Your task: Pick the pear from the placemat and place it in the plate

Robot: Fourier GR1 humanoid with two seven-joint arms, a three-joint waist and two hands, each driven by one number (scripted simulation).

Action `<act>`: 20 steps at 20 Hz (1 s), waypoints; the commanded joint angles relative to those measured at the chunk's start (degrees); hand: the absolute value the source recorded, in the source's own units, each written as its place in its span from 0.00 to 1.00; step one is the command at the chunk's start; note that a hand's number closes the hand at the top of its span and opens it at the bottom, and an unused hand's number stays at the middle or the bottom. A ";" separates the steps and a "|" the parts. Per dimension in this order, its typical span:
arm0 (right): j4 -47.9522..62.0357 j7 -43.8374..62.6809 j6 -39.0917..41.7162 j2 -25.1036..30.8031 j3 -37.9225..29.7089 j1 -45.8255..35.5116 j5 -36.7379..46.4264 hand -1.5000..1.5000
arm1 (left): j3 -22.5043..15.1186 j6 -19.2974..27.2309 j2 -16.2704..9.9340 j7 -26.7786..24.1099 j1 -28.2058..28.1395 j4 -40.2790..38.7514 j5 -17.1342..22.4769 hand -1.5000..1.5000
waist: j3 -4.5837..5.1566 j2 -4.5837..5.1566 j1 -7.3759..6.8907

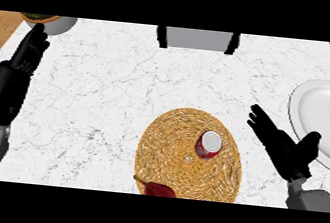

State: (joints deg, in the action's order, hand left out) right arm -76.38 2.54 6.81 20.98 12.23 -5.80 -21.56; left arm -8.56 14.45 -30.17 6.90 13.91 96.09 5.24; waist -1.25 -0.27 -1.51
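Down at the near edge of the round woven placemat [188, 153] lies the pear [157, 188]. It is dark red, and part of it is cut off by the bottom of the view. A thin stem sticks out from it to the left. No hand is touching it.

Higher up on the same placemat sits a red can [209, 144] with a pale top. It is near the right side of the mat and well apart from the pear.

To the right of the placemat is the right hand [287, 145]. It is black and open wide, with its fingers straight and spread and its thumb out to the side. It holds nothing. It sits between the placemat and the plate [323, 116].

That plate is white and round. It lies at the right edge of the white marble counter [127, 79], and part of it runs out of view.

Far over on the left is the left hand [31, 50]. Its fingers are straight and point up toward a bowl [50, 21] in the top left corner. It holds nothing.

At the far side of the counter, in the middle, stands a grey box [198, 39] with dark sides.
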 commanded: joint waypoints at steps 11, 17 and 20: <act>-13.78 -30.83 10.14 -8.69 16.20 -19.85 19.34 0.00 | -1.65 -2.38 7.80 3.17 -5.91 -9.97 7.34 0.50 | 1.13 1.14 -0.99; -6.58 -49.78 11.72 -1.36 24.74 -20.17 37.37 0.00 | 0.20 -3.80 8.66 1.36 -2.86 -15.62 7.77 0.50 | 1.20 0.70 1.13; -2.36 -52.42 8.03 -0.86 25.04 -23.40 43.78 0.00 | -0.07 -3.81 10.03 -0.81 -4.57 -16.71 7.13 0.50 | 1.23 0.54 0.91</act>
State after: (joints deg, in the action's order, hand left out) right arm -82.36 -43.59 17.15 18.87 35.36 -26.70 14.30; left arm -8.56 10.80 -21.71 7.71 9.28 81.77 12.79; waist -0.02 0.34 -1.21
